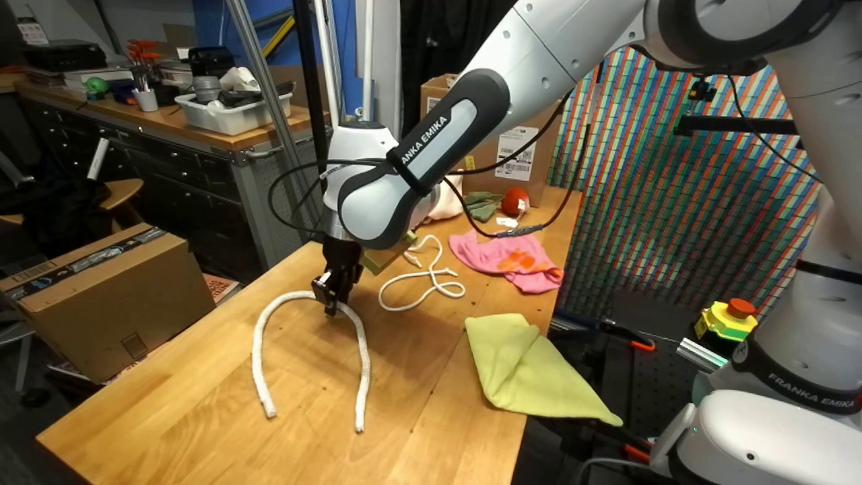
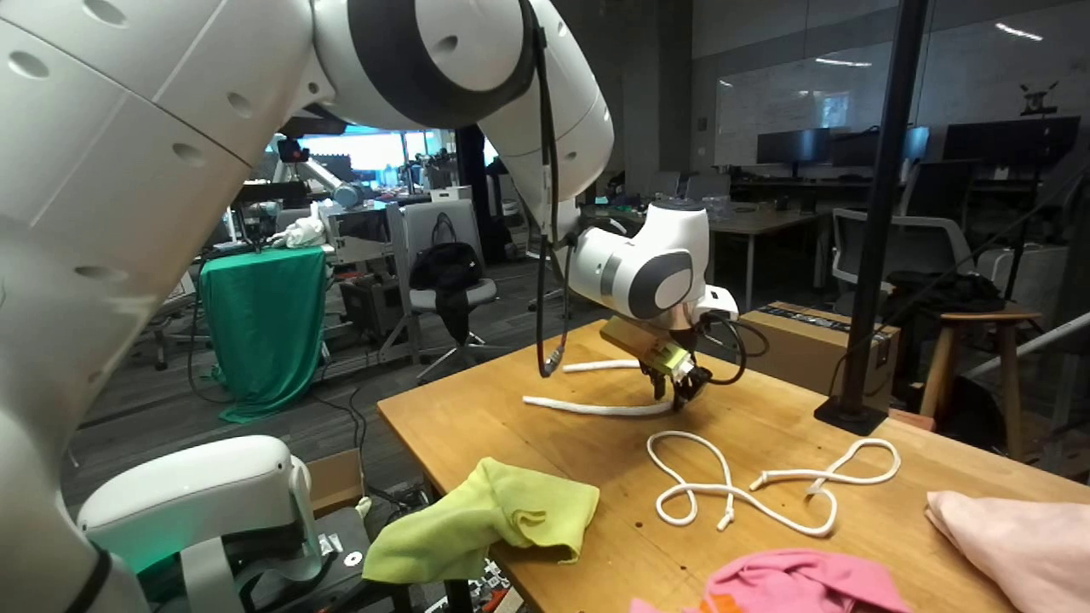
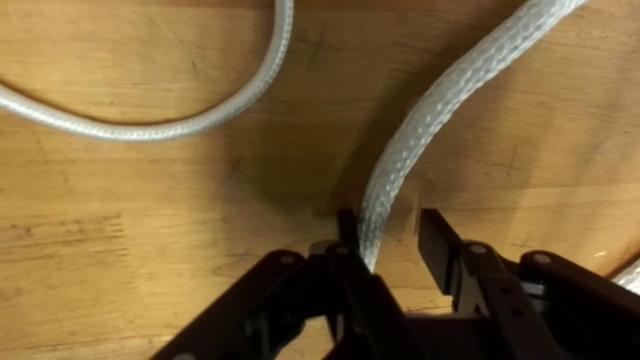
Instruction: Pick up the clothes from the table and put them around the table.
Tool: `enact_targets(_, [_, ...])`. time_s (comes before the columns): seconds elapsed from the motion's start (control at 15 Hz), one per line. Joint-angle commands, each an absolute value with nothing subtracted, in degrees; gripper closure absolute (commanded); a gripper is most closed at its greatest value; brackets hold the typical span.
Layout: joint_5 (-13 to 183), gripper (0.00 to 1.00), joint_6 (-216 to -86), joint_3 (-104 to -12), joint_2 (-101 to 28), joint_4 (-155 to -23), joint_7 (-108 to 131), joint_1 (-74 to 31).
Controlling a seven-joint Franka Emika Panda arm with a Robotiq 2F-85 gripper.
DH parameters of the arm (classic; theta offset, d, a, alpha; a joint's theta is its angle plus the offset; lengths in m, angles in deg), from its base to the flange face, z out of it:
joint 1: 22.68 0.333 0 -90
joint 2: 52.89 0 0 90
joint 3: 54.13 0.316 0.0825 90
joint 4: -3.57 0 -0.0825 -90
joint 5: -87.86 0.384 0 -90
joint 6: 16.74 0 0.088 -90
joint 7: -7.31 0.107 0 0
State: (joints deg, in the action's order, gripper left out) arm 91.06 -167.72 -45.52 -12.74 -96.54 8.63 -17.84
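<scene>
- Along the right edge of the butcher-block surface [image 1: 303, 404], toward its near part in an exterior view, lies a yellow-green cloth [image 1: 532, 374], folded over itself, one end projecting past the edge.
- Farther along that edge, a crumpled pink cloth [image 1: 498, 259] with orange patches rests on the surface.
- Near the far end is a pale pink cloth [image 2: 1030, 545], only partly visible in both exterior views.
- Just right of it sit a dark green cloth [image 1: 482, 205] and a red ball [image 1: 515, 201].
- Left of the pink cloth, a thin white cord [image 3: 150, 132] lies in loops.
- Farther left, a thick white rope [image 3: 404, 145] forms a U, both ends toward the near side.
- At the rope's far bend, the end effector [image 3: 387, 235] points down, jaws partly spread; the rope passes unclamped between them, close along the left jaw in the wrist view, with a gap to the right jaw.
- Beyond the ball stands a cardboard shipping box [image 1: 512, 187].
- Off to the right, well apart, is a red-and-yellow emergency stop button [image 1: 727, 322].
</scene>
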Motion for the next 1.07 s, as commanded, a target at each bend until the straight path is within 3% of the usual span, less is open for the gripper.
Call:
enact_targets(0.0, [91.15, 0.28, -166.03, -46.16, -12.29, -96.21, 7.95, -17.02])
enact_targets(0.27, [87.93, 0.01, -164.94, -50.09, -12.93, -96.73, 11.31, -13.78])
enact_targets(0.6, [78.70, 0.00, -162.58, -59.55, -14.62, -98.51, 20.63, -7.36])
enact_targets(1.0, [73.61, 0.00, -160.44, -61.11, -18.90, -101.72, 23.19, -5.93])
